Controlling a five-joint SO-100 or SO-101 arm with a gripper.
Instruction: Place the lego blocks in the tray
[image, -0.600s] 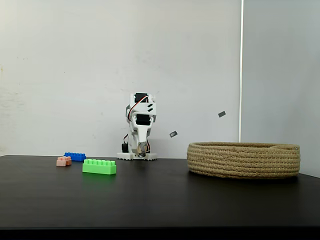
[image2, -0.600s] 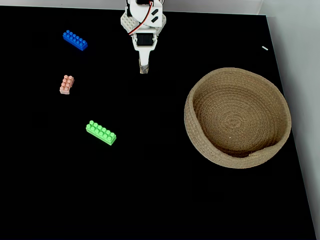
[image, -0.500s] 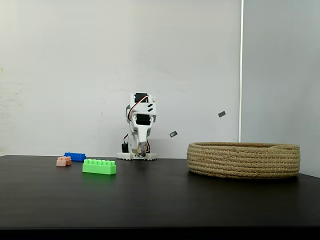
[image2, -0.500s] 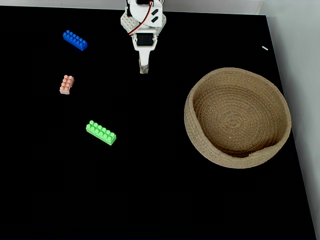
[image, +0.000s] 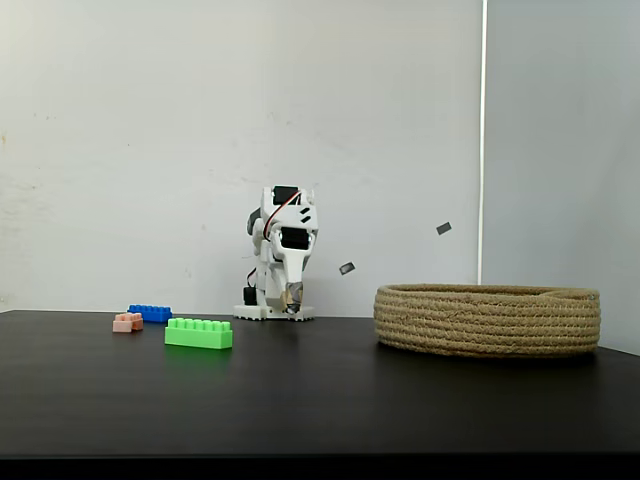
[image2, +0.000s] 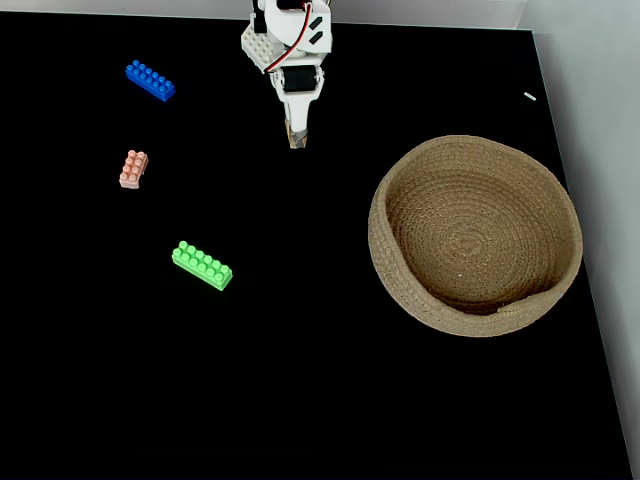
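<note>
1. In a fixed view from table height, the gripper (image: 293, 296) hangs at frame centre, fingers together, holding nothing. The green brick (image: 199, 333), pink brick (image: 127, 322) and blue brick (image: 150, 313) sit lower left; the tray (image: 487, 320) sits right.
2. In a fixed view from above, the gripper (image2: 296, 138) points down-frame at upper centre, closed and empty. The blue brick (image2: 150, 81) lies upper left, the pink brick (image2: 133, 168) below it, the green brick (image2: 202, 266) left of centre, and the tray (image2: 474, 234) at right.

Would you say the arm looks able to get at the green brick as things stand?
Probably yes: the green brick lies alone on bare table, apart from the other bricks and the basket, with nothing between it and the gripper.
</note>
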